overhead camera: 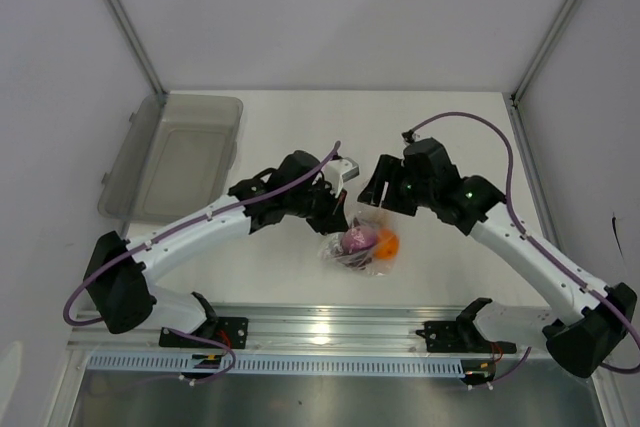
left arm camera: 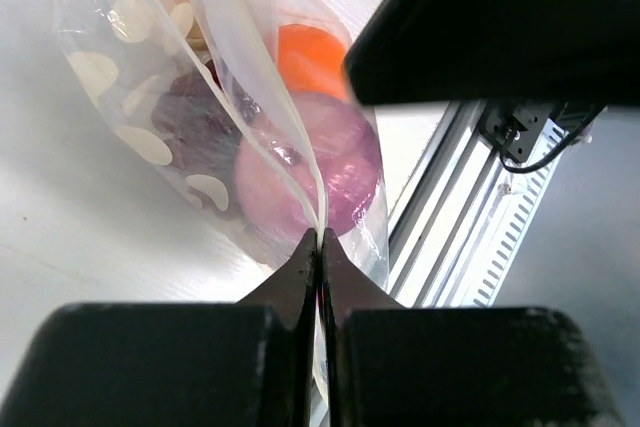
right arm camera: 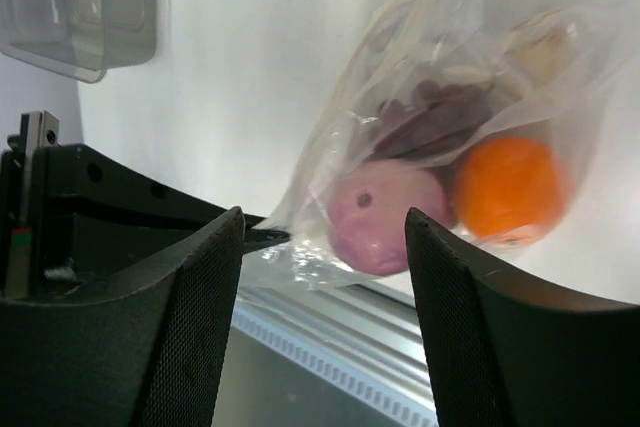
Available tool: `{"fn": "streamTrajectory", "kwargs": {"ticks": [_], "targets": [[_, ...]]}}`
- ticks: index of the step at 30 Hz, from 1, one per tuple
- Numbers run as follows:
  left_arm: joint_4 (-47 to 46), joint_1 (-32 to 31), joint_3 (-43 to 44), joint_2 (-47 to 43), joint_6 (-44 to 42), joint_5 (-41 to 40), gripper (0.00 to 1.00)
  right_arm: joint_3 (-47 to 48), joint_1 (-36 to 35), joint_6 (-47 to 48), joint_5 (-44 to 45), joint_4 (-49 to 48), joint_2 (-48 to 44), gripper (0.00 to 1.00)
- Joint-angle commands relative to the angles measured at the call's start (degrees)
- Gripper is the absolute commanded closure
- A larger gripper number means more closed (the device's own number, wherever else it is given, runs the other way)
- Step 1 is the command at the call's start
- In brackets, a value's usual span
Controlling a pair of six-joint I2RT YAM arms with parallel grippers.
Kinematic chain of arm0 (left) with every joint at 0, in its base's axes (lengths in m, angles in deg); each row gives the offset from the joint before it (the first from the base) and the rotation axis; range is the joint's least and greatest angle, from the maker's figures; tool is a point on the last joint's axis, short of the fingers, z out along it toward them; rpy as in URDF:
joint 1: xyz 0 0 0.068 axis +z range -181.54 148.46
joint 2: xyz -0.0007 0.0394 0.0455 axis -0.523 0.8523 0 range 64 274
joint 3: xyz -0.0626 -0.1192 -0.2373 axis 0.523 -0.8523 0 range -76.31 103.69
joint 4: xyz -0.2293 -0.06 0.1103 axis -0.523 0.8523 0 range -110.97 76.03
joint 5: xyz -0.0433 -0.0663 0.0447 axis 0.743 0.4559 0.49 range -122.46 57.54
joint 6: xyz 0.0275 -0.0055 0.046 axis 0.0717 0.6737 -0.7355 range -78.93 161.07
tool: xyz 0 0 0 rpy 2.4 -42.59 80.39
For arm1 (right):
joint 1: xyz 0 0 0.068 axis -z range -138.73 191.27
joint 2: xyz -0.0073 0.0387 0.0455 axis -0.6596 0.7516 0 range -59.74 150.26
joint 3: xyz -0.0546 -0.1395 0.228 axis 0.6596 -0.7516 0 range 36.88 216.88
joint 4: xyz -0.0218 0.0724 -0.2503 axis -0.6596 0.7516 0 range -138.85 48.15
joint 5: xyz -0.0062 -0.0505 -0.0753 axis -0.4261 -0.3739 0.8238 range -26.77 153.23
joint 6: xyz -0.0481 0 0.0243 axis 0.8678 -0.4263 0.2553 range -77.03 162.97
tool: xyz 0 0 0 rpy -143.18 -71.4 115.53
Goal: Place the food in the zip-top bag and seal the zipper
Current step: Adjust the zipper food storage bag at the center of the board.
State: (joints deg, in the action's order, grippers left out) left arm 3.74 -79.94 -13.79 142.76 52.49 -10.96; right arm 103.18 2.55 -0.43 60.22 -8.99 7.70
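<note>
One bag in play: a small crinkly transparent plastic zip-top bag (overhead camera: 360, 247), held up over the white table (overhead camera: 300, 117), right between the two arms. Count the contents. One round orange (right arm camera: 505, 187). One purple-red onion (right arm camera: 385, 212), touching the orange. One cluster of dark red berries (right arm camera: 430, 112) just above those two. One small whitish garlic bulb (right arm camera: 540, 47) tucked at the far end. That's four pieces of food, all inside the plastic and packed close together.

Now the left gripper (left arm camera: 320, 245). Its black fingers are pressed tight together, with the bag's edge pinched right at the tips. The thin clear zipper (left arm camera: 262, 107) runs up and away from that pinch across the bag. The onion sits just beyond the fingertips, with the orange behind it. Whether the strip is pressed closed along its whole length, I cannot tell.

Over to the right gripper (right arm camera: 322, 277). Its two fingers stand well apart with nothing between them. The bag shows through the gap, beyond the tips, onion nearest, and the fingers aren't touching it.

One grey translucent rectangular tub (overhead camera: 175, 152) sits at the far left of the table, well apart from the bag.
</note>
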Motion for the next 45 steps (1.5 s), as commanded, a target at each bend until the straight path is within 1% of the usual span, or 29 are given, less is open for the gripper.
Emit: {"fn": "streamTrajectory", "kwargs": {"ticks": [1,4,5,6,7,9,10,12,14,19,24,28,32,33,37,39,40,44,45], "targets": [[0.60,0.59,3.39,-1.06,-2.81,3.45,0.99,1.73,3.02,12.16,0.63,2.77,-4.06,0.32],[0.34,1.73,3.22,-2.38,-2.37,8.64,1.00,-0.55,6.01,15.88,1.08,1.81,-5.56,0.33],[0.17,1.99,3.39,-3.08,-2.28,9.87,1.00,-1.69,6.63,17.54,0.11,0.67,-5.91,0.33],[0.08,2.17,3.31,-3.35,-2.28,12.23,0.99,-4.92,7.42,18.08,-3.46,-0.82,-7.05,0.34],[0.16,2.61,3.40,-3.70,-2.19,13.47,0.99,-7.22,8.91,18.43,-6.37,-6.14,-7.84,0.35],[-0.62,3.22,2.78,-4.75,-2.28,16.54,0.99,-11.62,9.63,18.79,-11.30,-11.97,-9.77,0.36],[-1.15,4.01,2.52,-5.11,-2.28,19.69,0.99,-15.12,9.54,18.96,-13.58,-16.35,-11.52,0.36],[-2.29,4.98,1.20,-5.90,-2.19,22.70,0.99,-17.60,9.80,19.05,-15.27,-19.72,-12.85,0.35],[-3.26,5.95,0.06,-7.39,-1.75,26.13,0.99,-18.57,9.89,19.93,-15.72,-20.78,-13.21,0.35],[-4.23,6.92,-1.70,-10.38,-1.84,29.30,0.99,-19.81,9.98,23.97,-17.03,-22.97,-14.17,0.34],[-4.05,7.79,-1.79,-12.58,-1.49,32.38,0.99,-21.74,10.77,26.52,-21.33,-25.17,-16.46,0.33],[-3.53,8.41,-0.48,-14.68,0.00,34.48,0.99,-22.97,11.73,27.31,-24.15,-26.76,-18.04,0.33],[-2.82,8.59,0.67,-16.70,1.23,36.77,0.99,-24.46,14.02,26.18,-29.85,-30.35,-20.15,0.32],[-3.00,8.67,0.67,-17.15,1.58,37.21,0.99,-24.90,14.54,25.74,-33.09,-32.63,-21.02,0.32],[-3.88,8.76,0.76,-19.52,3.34,39.23,0.99,-28.50,15.78,23.36,-40.21,-39.41,-23.22,0.33],[-4.75,8.85,0.58,-20.22,4.04,39.76,0.99,-29.82,15.78,21.52,-43.30,-45.80,-23.93,0.32],[-4.85,8.85,0.58,-20.57,4.40,40.02,0.99,-30.44,15.78,20.82,-46.36,-47.40,-24.19,0.32],[-5.90,8.85,0.50,-21.19,5.54,41.34,0.99,-32.37,15.78,17.74,-51.65,-54.17,-23.15,0.32],[-6.34,8.85,0.41,-21.28,5.80,41.52,0.99,-32.81,15.78,16.95,-51.75,-56.36,-22.88,0.32]]}}
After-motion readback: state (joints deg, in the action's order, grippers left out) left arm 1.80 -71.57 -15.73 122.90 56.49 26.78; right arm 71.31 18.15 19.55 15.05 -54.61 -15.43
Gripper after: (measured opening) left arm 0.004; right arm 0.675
